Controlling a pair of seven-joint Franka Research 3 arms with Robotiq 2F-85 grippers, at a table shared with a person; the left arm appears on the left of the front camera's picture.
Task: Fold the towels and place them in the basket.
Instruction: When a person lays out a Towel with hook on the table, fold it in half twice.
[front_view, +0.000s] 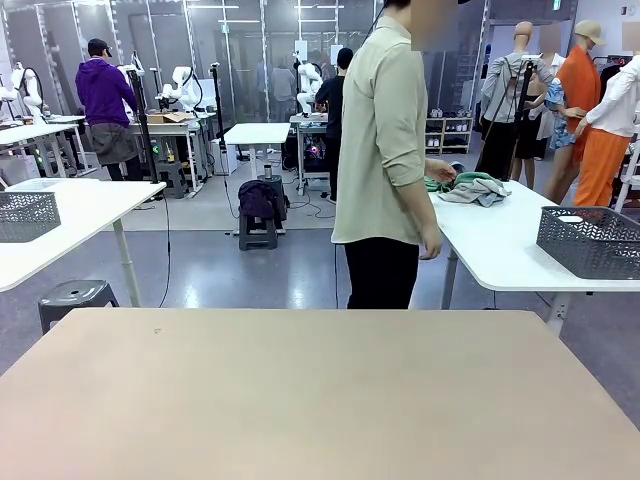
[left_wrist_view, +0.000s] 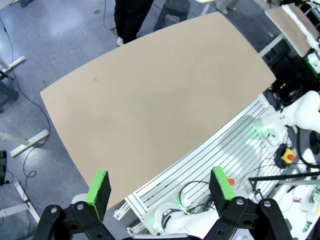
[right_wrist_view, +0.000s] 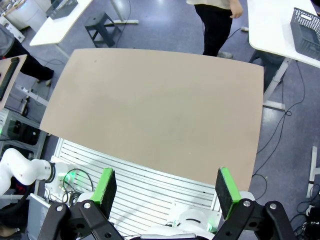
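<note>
Front view: a person (front_view: 385, 150) is standing at the far edge of the tan bench (front_view: 320, 400), turning away toward a white bench (front_view: 500, 250) on the robot's right. The person's hand (front_view: 440, 171) is resting on the towels (front_view: 470, 188), which are lying there in a crumpled green-and-grey heap, not folded. The basket (front_view: 590, 245) is sitting on the same white bench, nearer the camera and apart from the heap. With both lying well off the tan bench, I am judging that the person is gathering them to bring them across, and that no folding is under way yet.

Left wrist view: the left gripper (left_wrist_view: 160, 186) is hanging high above the tan bench (left_wrist_view: 150, 100), looking down on its bare top. Its jaws are standing wide, with nothing between the green pads (left_wrist_view: 99, 189). Parking this high and back is probably leaving the surface free for whoever is laying the cloth out. The person's legs (left_wrist_view: 131, 15) are showing at the bench's far edge.

Right wrist view: the right gripper (right_wrist_view: 166, 186) is hovering just as high over the tan bench (right_wrist_view: 150, 110), its jaws likewise spread wide and gripping nothing. Beyond the far edge the person (right_wrist_view: 217, 20) is standing beside the white bench (right_wrist_view: 270, 30), and the basket (right_wrist_view: 306, 27) is sitting near that bench's corner, well apart from either arm. Both arms seem to be waiting rather than working.
</note>
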